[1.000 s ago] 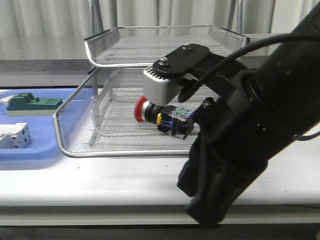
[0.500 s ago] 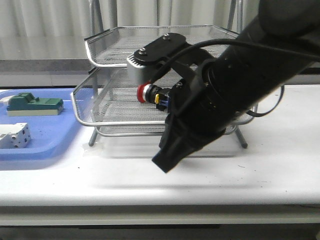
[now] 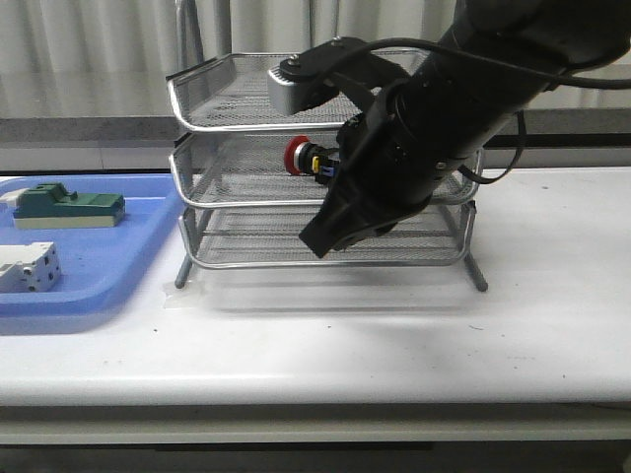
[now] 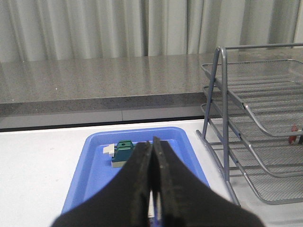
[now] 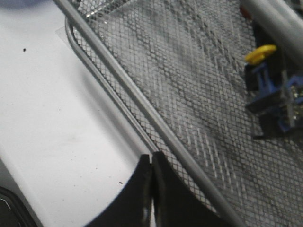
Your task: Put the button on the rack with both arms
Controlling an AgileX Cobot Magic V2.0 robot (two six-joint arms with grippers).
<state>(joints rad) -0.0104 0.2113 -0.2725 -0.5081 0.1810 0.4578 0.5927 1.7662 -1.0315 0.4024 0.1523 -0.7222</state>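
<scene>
1. A blue tray [image 3: 118, 286] lies on the white tabletop [image 3: 394, 345] at the left of the front view.
2. A green block [image 3: 67, 205] rests in it toward the back.
3. A white terminal block [image 3: 28, 268] sits nearer the front.
4. Pale curtains [image 3: 99, 49] hang behind.

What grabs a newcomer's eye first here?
The big black right arm fills the middle of the front view, right in front of the rack. Next comes the button, its red cap bright at the middle tier beside the arm. Left of the rack, a blue tray holds a green block.
</scene>
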